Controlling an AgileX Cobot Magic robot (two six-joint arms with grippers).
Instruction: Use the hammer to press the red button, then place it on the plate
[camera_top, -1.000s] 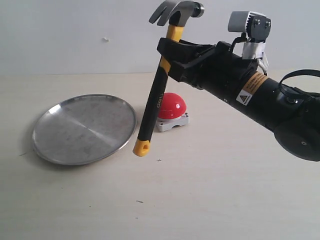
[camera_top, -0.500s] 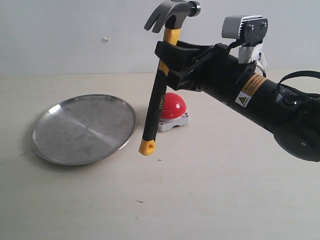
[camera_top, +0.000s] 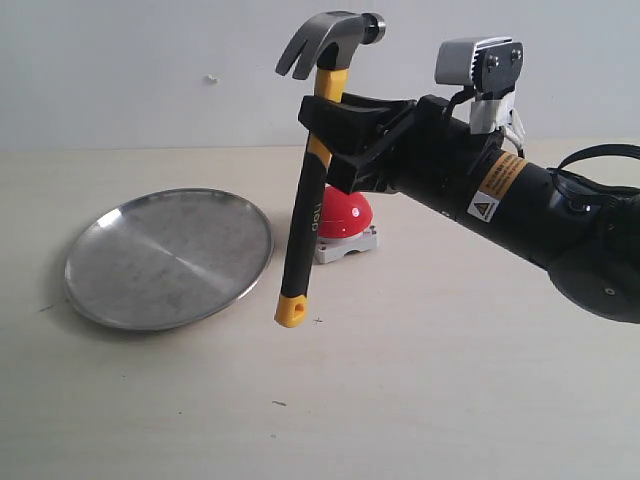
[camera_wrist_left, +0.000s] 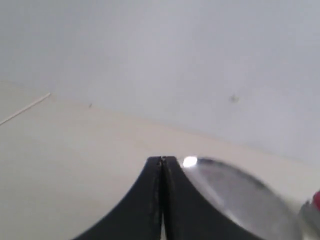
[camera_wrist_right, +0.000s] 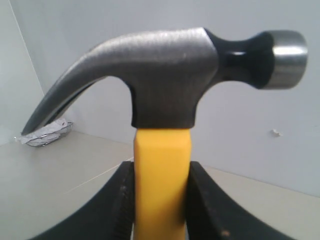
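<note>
Right gripper (camera_top: 322, 118) has its jaws clamped on the hammer (camera_top: 300, 240) at the yellow neck just under the head. So it hangs near-vertical with a slight tilt: head up top, forked end pointing away from the arm, yellow butt down below the gripper. Behind the handle and below the gripper sits the red button (camera_top: 346, 212), the plate (camera_top: 170, 258) lies flat further out on the fork side, and the left gripper (camera_wrist_left: 162, 164) is pinched fully together with nothing in it.

Even diffuse light, soft shadows; plate (camera_wrist_left: 239, 196) blurred (bright glare spot).
</note>
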